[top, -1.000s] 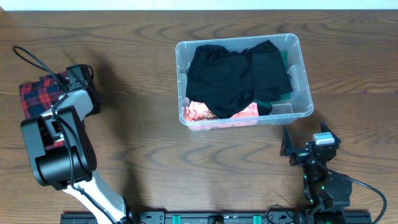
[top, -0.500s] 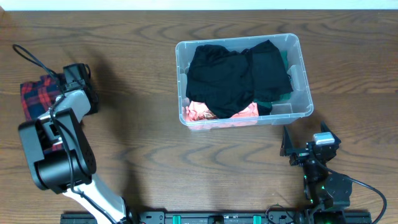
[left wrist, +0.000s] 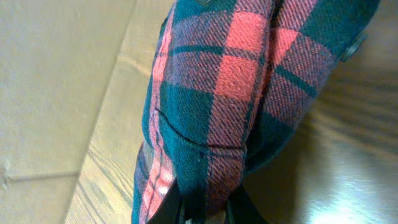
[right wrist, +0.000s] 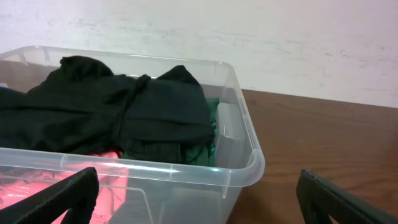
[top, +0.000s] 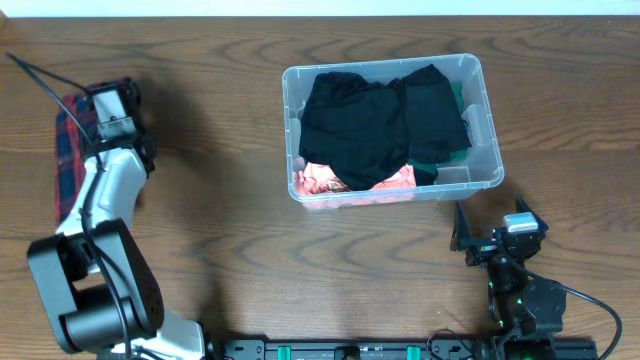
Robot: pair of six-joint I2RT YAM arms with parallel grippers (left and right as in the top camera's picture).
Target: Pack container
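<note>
The clear plastic container [top: 487, 110] stands at centre right and holds black garments [top: 370, 125], a pink cloth [top: 325, 180] and a green one [top: 452, 157]. My left gripper [top: 108, 104] is at the far left, shut on a red and dark plaid cloth [top: 68, 160] that hangs down beside the arm. In the left wrist view the cloth [left wrist: 236, 93] fills the middle of the frame and is pinched between the fingers [left wrist: 163, 210] at the bottom edge. My right gripper [top: 490, 235] is open and empty, just in front of the container's near right corner [right wrist: 245, 171].
The wooden table [top: 230, 220] spreads between the left arm and the container. A pale wall [right wrist: 249, 37] rises behind the container. A black cable [top: 35, 75] loops off the left wrist. The arm bases sit along the front edge [top: 350, 350].
My left arm has stretched toward the far side and raised the plaid cloth, which now hangs long and narrow. The right arm and the container have not moved.
</note>
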